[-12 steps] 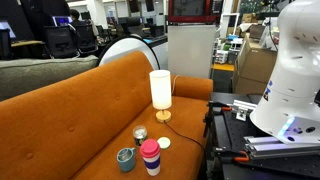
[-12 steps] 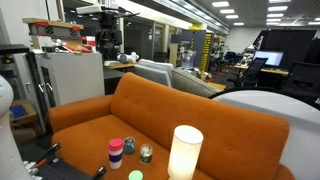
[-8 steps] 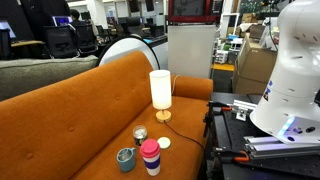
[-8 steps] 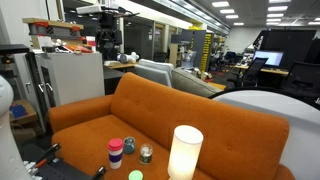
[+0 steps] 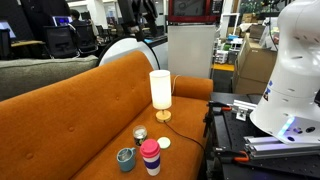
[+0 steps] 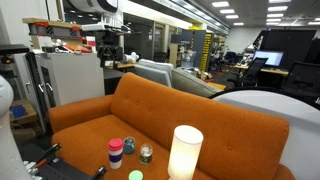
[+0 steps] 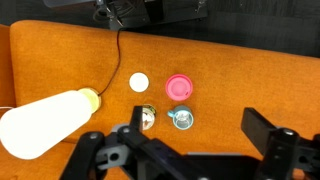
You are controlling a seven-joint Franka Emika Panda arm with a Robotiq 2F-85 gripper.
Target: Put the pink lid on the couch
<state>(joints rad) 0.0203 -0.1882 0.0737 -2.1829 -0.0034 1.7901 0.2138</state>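
The pink lid (image 7: 178, 86) sits on top of a white cup (image 5: 152, 165) standing on the seat of the orange couch (image 5: 70, 110). It shows in both exterior views (image 5: 150, 148) (image 6: 116, 146). The couch also shows from the opposite side (image 6: 170, 105). My gripper (image 7: 178, 150) is open and empty, high above the seat, looking straight down. In the wrist view the lid lies ahead of the point between my fingers. In an exterior view the gripper (image 6: 110, 48) hangs far above the couch.
A teal cup (image 7: 182, 119) and a small glass jar (image 7: 147, 117) sit beside the pink lid. A flat white disc (image 7: 139, 82) lies nearby. A white cylindrical lamp (image 5: 160, 90) stands on the seat, its cord running off. A black table edge (image 5: 215, 125) borders the couch.
The arm high above has shifted slightly in the exterior views. The things on the couch have not moved.
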